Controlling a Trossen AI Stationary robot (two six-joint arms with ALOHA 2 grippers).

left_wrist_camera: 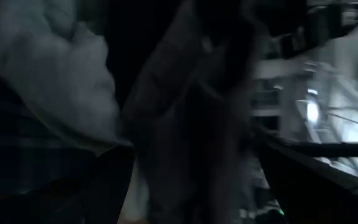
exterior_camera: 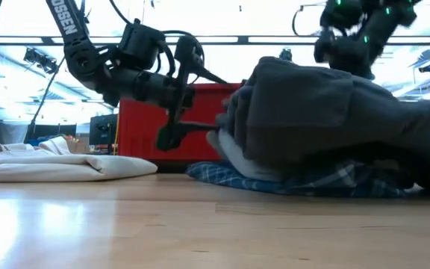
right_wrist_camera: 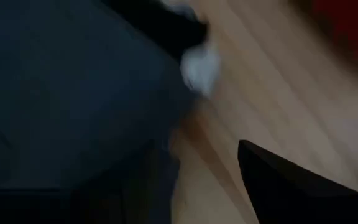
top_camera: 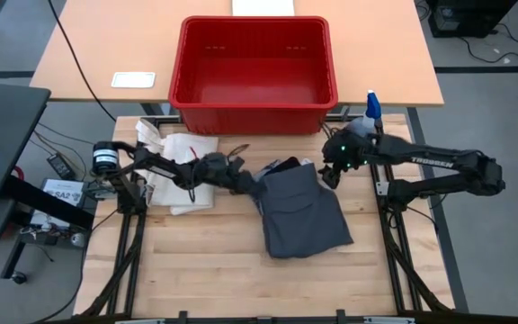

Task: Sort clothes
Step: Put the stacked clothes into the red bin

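The clothes lie in a heap at the table's middle. A large dark grey cloth (top_camera: 299, 211) (exterior_camera: 327, 104) lies on top, over a blue-and-white plaid cloth (exterior_camera: 297, 181), with some black fabric (top_camera: 281, 166) at the heap's far edge. My left gripper (top_camera: 248, 183) reaches in level from the table's left. It is open, one finger above the other at the heap's left edge. My right gripper (top_camera: 329, 174) (exterior_camera: 331, 52) hangs open above the heap's far right corner, tilted down, clear of the cloth. My left gripper's lower finger (exterior_camera: 196, 128) comes level from the table's left and ends at the left edge of the heap (exterior_camera: 226, 134). I cannot tell whether it touches the cloth there. Its wrist view shows cloth close up and, on the right, the room.
A red bin (top_camera: 254, 94) stands past the table's far edge. A white tote bag (top_camera: 183, 162) (exterior_camera: 66, 166) lies flat at the table's left, under the left arm. A spray bottle (top_camera: 371, 105) stands at the far right. Bare wood lies along the near edge.
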